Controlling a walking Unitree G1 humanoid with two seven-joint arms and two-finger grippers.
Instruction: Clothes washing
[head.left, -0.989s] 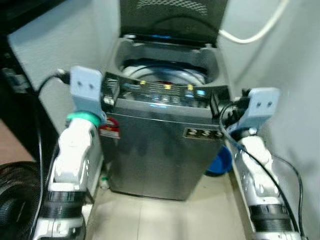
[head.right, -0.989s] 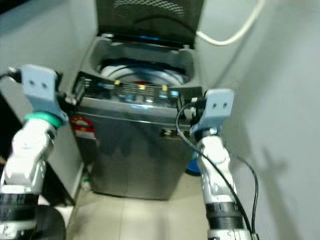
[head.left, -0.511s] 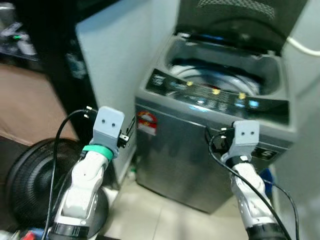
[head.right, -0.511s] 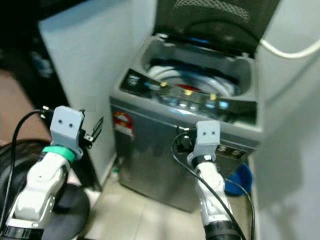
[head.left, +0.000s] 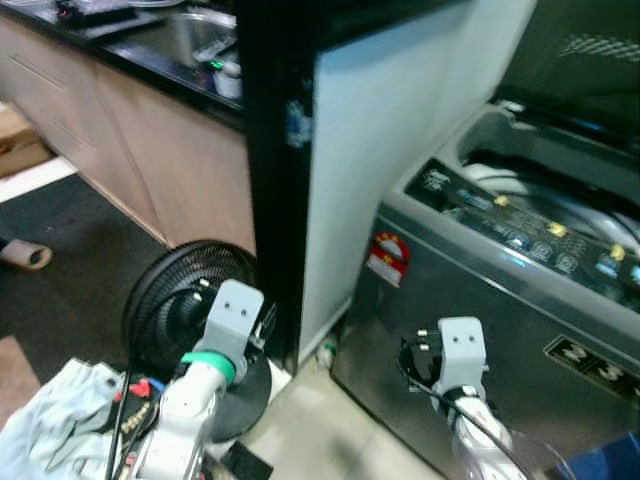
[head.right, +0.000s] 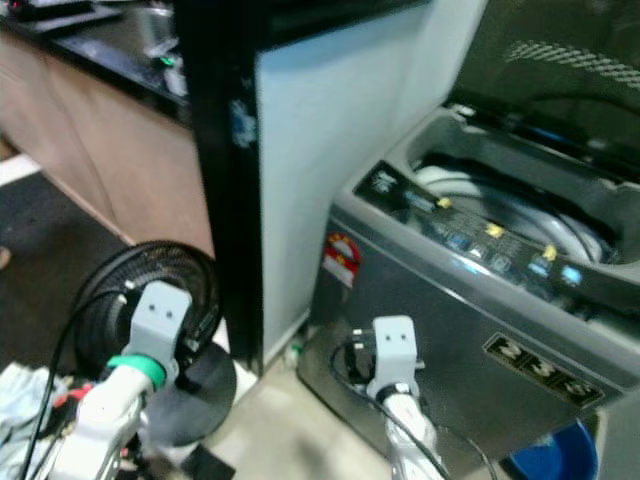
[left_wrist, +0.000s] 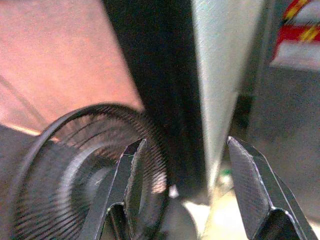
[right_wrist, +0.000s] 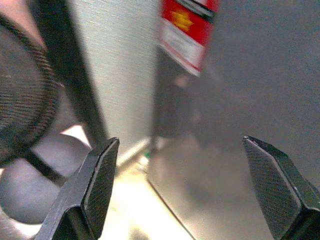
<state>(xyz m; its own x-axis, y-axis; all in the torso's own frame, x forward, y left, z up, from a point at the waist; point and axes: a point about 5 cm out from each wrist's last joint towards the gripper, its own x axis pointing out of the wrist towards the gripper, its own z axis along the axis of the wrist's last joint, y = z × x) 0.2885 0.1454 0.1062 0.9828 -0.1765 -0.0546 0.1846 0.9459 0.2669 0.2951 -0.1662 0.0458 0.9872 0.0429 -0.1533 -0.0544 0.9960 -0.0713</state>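
Two hands low in front, both spread wide and empty: left hand (left_wrist: 182, 192) before a black floor fan (head.left: 185, 300), right hand (right_wrist: 182, 192) facing the grey front of the top-loading washing machine (head.right: 420, 330) near its red sticker (head.left: 388, 255). Pale clothes (head.left: 55, 425) heaped on the floor beside the left arm, well apart from the machine. Further back, lid (head.right: 560, 60) raised over the drum, and a counter (head.left: 120, 55) with a sink beyond the white panel (head.left: 390, 130).

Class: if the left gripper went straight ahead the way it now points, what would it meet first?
Probably the black fan, which lies low between and behind the open left gripper fingers; depth is unclear, so the dark panel edge beyond is possible.
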